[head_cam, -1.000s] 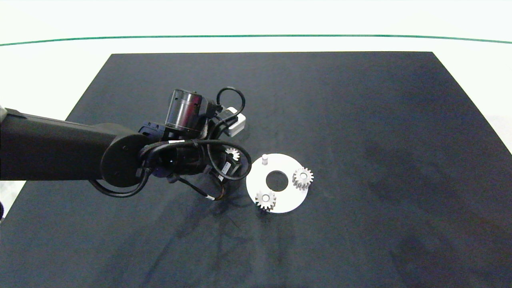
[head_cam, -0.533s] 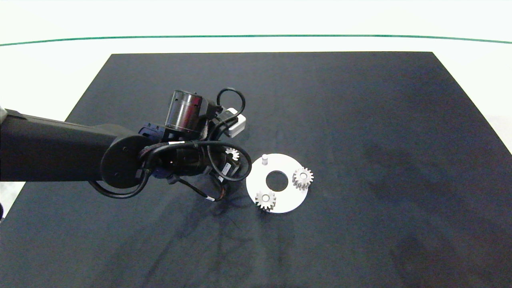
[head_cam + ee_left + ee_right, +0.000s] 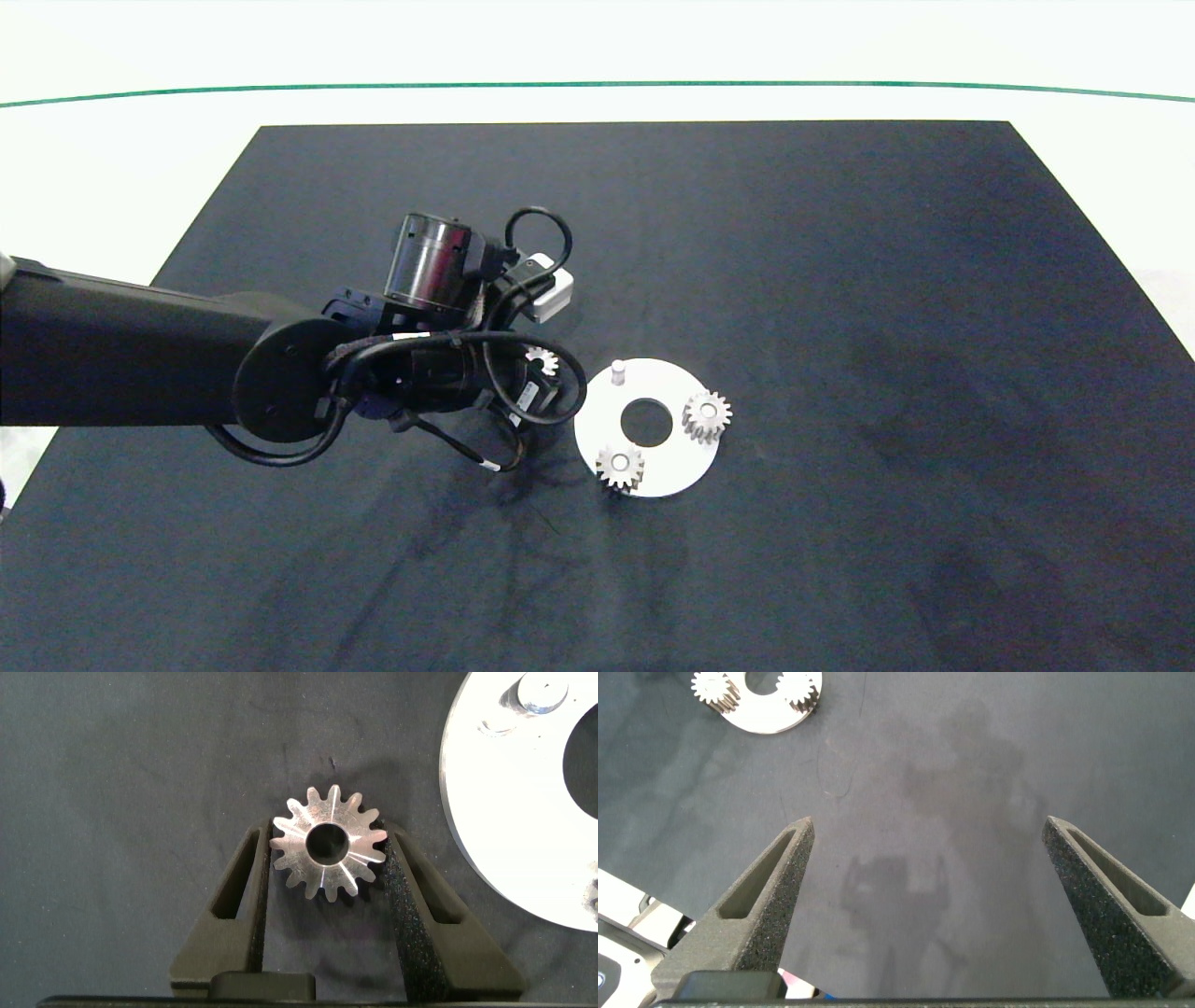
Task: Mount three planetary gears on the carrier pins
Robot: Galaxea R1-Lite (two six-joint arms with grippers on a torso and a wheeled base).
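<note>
text: none readable | labels: small white tags on the left arm's cables (image 3: 403, 333), print too small to make out | brands: none | numbers: none | signs: none

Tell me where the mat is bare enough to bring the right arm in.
Bare: black mat right of the white disc, plus the far and near strips. Crowded: left of the disc, where the left gripper flanks the loose gear.

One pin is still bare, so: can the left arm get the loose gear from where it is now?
Probably yes: the left tool already straddles the loose gear on the mat, fingers against its teeth, nothing between them.
</note>
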